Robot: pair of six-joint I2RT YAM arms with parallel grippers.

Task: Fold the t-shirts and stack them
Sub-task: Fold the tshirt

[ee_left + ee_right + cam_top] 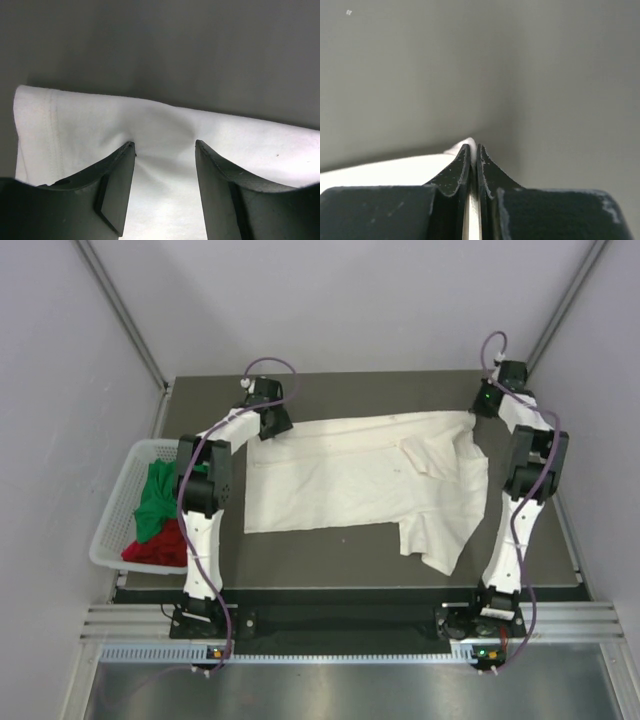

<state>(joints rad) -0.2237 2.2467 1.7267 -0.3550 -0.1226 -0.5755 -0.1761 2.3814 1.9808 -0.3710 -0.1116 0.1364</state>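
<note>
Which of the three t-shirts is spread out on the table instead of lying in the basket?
The cream-white t-shirt: it lies spread across the table, while the green t-shirt and red t-shirt sit bunched in the white basket.

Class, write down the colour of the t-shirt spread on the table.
The t-shirt is cream-white; best seen from the top external view.

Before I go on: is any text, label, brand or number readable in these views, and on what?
None: no readable text in any view. The cream-white t-shirt and the white basket show no print, tag, label or number.
</note>
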